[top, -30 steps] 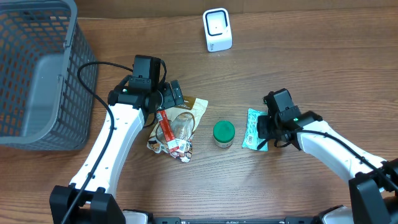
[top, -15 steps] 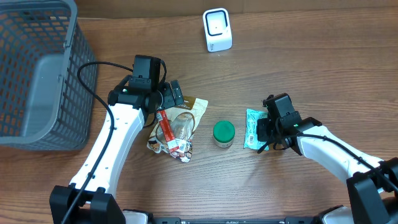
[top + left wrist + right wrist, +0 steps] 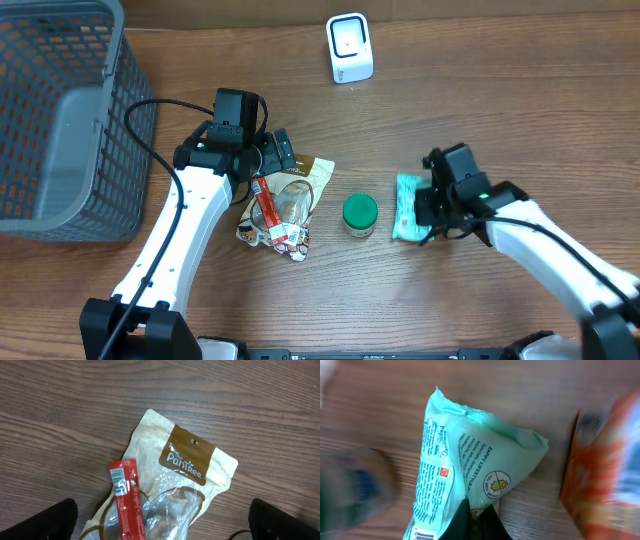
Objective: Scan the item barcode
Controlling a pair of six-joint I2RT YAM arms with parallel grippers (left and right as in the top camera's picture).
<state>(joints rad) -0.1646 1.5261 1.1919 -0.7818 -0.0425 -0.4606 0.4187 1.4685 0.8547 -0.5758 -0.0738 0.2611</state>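
A mint-green wipes packet point(image 3: 406, 208) lies right of centre, and its printed back with a barcode strip shows in the right wrist view point(image 3: 465, 465). My right gripper point(image 3: 426, 212) is shut on the packet's right edge, its black fingertips point(image 3: 470, 522) pinching the film. The white barcode scanner point(image 3: 350, 47) stands at the far middle of the table. My left gripper point(image 3: 276, 156) hangs open over a tan snack bag point(image 3: 187, 467) with a red stick pack point(image 3: 127, 505) on it; its fingers point(image 3: 42, 520) stand wide apart, touching neither.
A green-lidded jar point(image 3: 360, 213) stands just left of the packet. A grey mesh basket point(image 3: 60, 120) fills the far left corner. In the right wrist view a blurred orange pack point(image 3: 607, 470) sits to the right.
My right gripper has closed its jaws onto the green packet's edge, and the packet has shifted slightly with it. The left arm has not moved.
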